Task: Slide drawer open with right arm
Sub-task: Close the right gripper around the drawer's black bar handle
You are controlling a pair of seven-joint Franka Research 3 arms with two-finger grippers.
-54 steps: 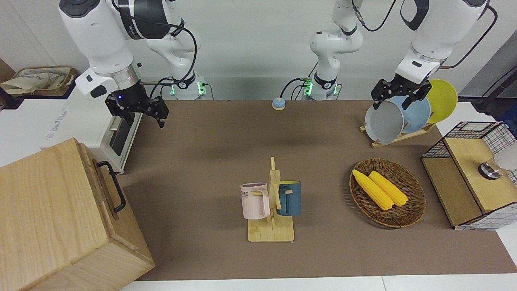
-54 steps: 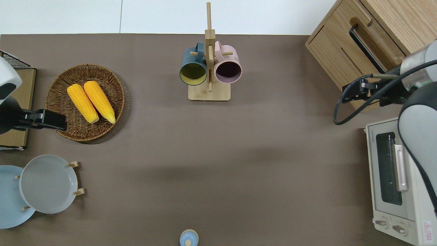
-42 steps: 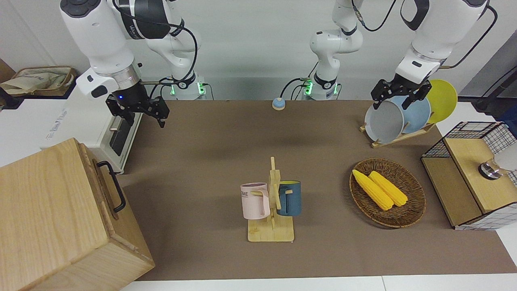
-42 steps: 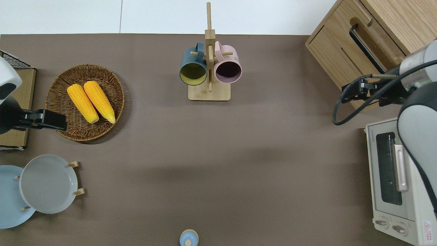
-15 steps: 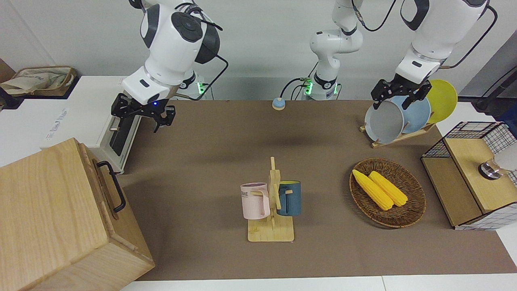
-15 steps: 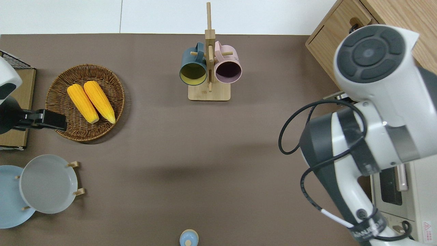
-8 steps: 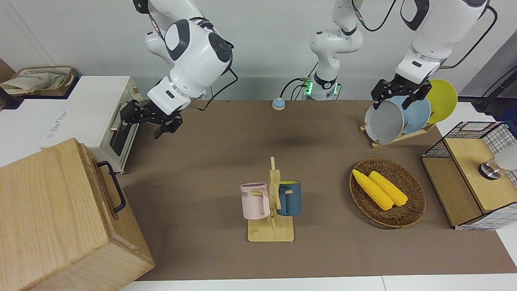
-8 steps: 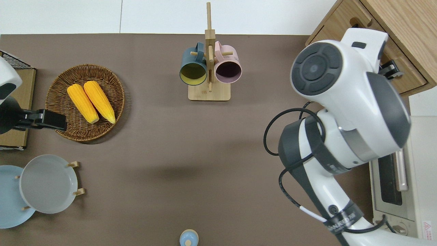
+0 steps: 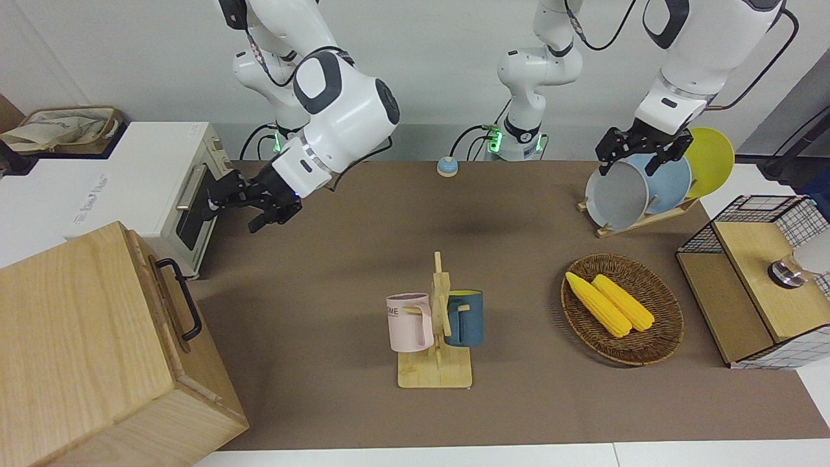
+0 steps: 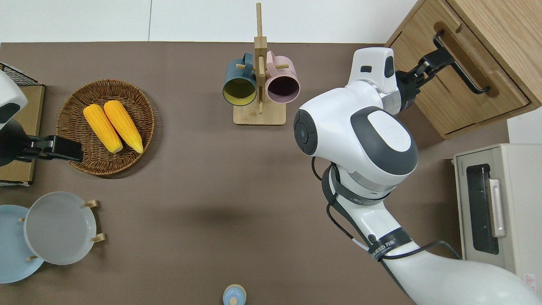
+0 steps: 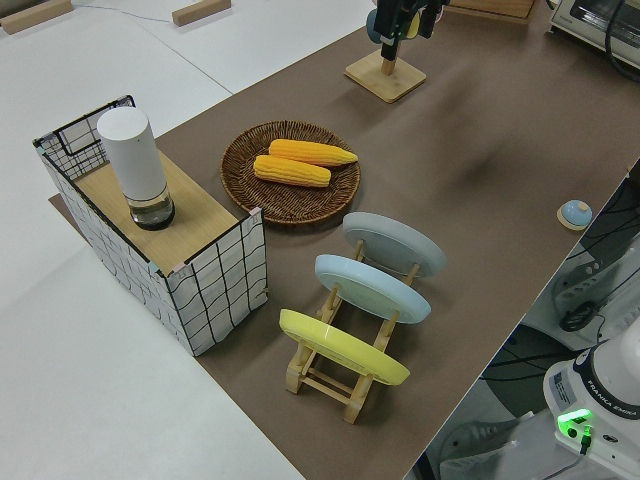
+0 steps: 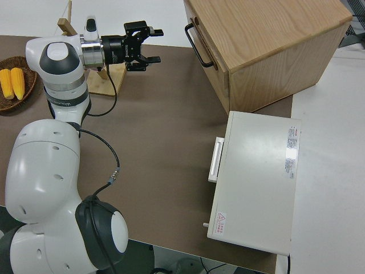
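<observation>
- 1 drawer [image 10: 455, 91], shut, sits in the cabinet [image 9: 78, 337] at the table corner farthest from you, at the right arm's end.
- Your right gripper [image 10: 428, 63] has swung from the toaster oven [image 10: 491, 207] toward the handle [image 10: 461, 59], fingers spread, gripping nothing.
- Left arm parked.

Bright, even overhead light — soft shadows, sharp.

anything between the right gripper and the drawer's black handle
Nothing: in the right side view only bare brown table mat shows between the open right gripper and the drawer handle.
</observation>
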